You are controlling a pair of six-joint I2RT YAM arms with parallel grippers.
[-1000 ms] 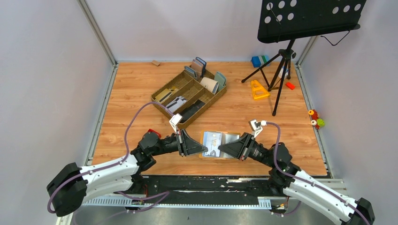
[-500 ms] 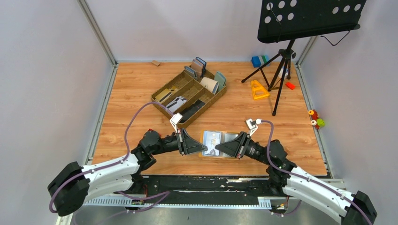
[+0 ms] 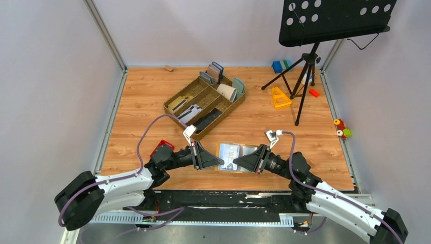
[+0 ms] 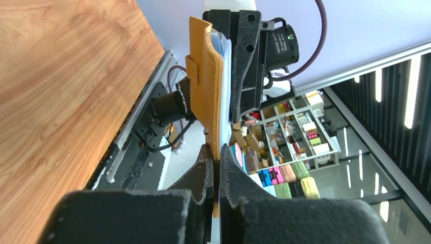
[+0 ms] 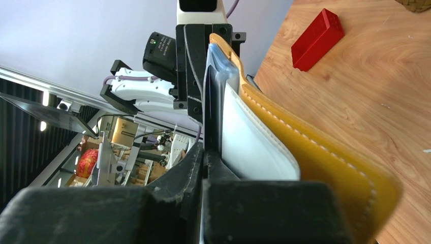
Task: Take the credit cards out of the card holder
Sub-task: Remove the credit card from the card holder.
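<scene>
The mustard-yellow card holder [image 3: 247, 151] hangs open between my two grippers, near the table's front centre. Pale blue credit cards [image 3: 229, 152] show in its left half. My left gripper [image 3: 221, 161] is shut on the wallet's yellow edge [image 4: 206, 86], with the card edges [image 4: 226, 56] beside it. My right gripper [image 3: 238, 163] faces it from the right. In the right wrist view its jaws [image 5: 204, 150] pinch a thin blue-grey card [image 5: 213, 101] that stands out beside the white pocket lining and the yellow cover [image 5: 315, 157].
A woven divided tray [image 3: 226, 116] with upright wallets and a black slab lies behind. A music stand [image 3: 305, 66] and a yellow triangle [image 3: 280, 97] stand at the back right. A red block [image 3: 163, 145] lies by the left arm. Small toys [image 3: 343, 129] sit at the right edge.
My right gripper has hardly moved, and the wallet has stayed in the same place. Both grippers keep their hold.
</scene>
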